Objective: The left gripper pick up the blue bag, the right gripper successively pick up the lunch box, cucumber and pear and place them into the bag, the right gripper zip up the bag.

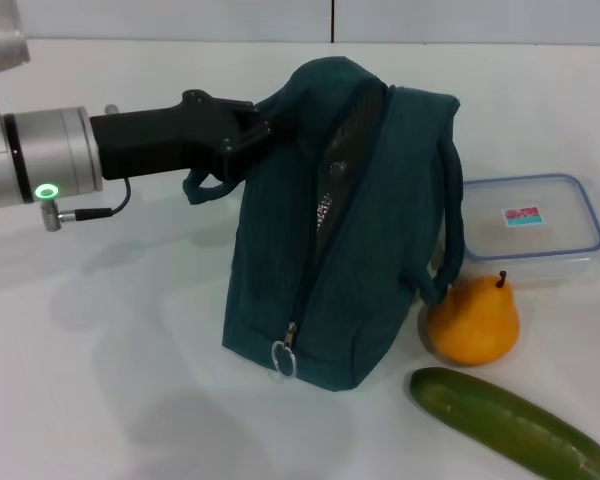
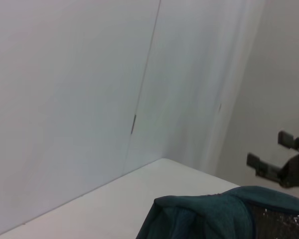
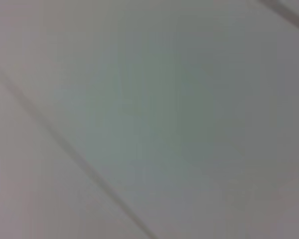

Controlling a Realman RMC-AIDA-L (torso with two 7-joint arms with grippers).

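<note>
The blue bag [image 1: 350, 240] stands upright in the middle of the table, its zipper running down to a silver ring pull [image 1: 283, 358], with silvery lining showing at the top. My left gripper [image 1: 252, 128] reaches in from the left and is shut on the bag's upper left edge, beside a loop handle [image 1: 208, 187]. The bag's top [image 2: 214, 216] also fills the lower part of the left wrist view. The pear [image 1: 471, 320] sits against the bag's right side. The cucumber [image 1: 515, 422] lies in front of it. Behind the pear rests the lunch box [image 1: 530, 228]. My right gripper [image 2: 270, 150] hangs far off, fingers apart.
The white table [image 1: 100, 380] has bare room to the left and in front of the bag. A white wall with a vertical seam [image 2: 139, 89] stands behind. The right wrist view holds only a plain grey surface.
</note>
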